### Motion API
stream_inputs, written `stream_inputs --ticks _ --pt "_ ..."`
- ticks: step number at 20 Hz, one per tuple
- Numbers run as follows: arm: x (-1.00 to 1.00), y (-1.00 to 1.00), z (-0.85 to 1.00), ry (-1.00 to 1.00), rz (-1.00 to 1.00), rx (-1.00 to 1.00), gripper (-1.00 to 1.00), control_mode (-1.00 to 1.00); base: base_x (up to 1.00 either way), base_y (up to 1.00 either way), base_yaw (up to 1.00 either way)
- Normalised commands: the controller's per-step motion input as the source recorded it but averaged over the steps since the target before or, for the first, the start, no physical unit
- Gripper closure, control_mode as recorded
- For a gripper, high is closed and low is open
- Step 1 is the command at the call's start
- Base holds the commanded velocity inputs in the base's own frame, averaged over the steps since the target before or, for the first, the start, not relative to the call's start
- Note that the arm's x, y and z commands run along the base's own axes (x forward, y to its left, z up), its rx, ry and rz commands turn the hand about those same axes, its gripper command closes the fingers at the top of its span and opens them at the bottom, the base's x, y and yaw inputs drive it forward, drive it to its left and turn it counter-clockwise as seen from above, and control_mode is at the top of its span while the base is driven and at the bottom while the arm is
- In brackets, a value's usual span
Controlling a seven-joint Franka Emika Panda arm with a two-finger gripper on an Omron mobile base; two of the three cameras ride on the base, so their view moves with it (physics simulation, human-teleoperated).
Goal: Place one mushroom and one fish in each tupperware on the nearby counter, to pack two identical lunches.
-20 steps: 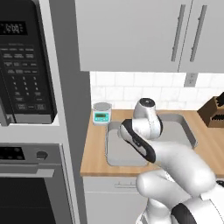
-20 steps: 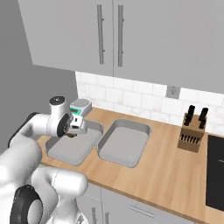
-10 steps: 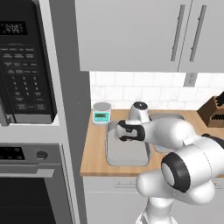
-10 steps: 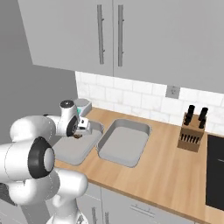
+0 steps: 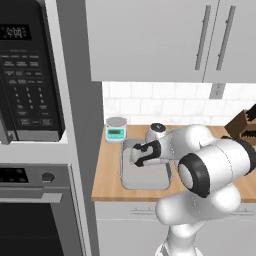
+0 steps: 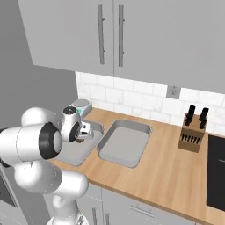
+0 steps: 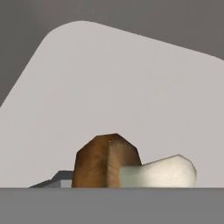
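Note:
Two grey tupperwares lie side by side on the wooden counter (image 6: 167, 176). My gripper (image 5: 140, 154) (image 6: 85, 131) hangs low over the left tupperware (image 5: 145, 181) (image 6: 74, 154), shut on a mushroom (image 6: 79, 141). In the hand view the mushroom (image 7: 109, 164), with its brown cap and pale stem, lies sideways at my fingertips just above the pale floor of that tupperware (image 7: 109, 87). The right tupperware (image 6: 125, 145) holds nothing that I can see. The fish is out of view.
A small round scale with a teal display (image 5: 116, 129) (image 6: 81, 105) stands behind the left tray. A knife block (image 6: 192, 132) sits at the back right by the dark cooktop (image 6: 216, 171). A microwave (image 5: 30, 75) and oven column rise on the left.
The arm has swung and stretched out over the left tray. The gripper has shifted slightly left and lower with the mushroom still in it.

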Motion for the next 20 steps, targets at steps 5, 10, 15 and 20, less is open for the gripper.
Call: stream_inputs --ticks 5,10,15,20 --pt "0.00 0.00 -0.33 0.00 0.00 0.00 1.00 -1.00 0.00 0.00 0.00" --pt "-0.02 0.04 -0.12 -0.02 0.00 0.00 -1.00 -1.00 0.00 0.00 0.00" --pt "-0.13 0.00 0.25 -0.07 0.00 0.00 -1.00 -1.00 0.00 0.00 0.00" --pt "-0.31 0.00 0.47 -0.16 0.00 0.00 -1.00 -1.00 0.00 0.00 0.00"
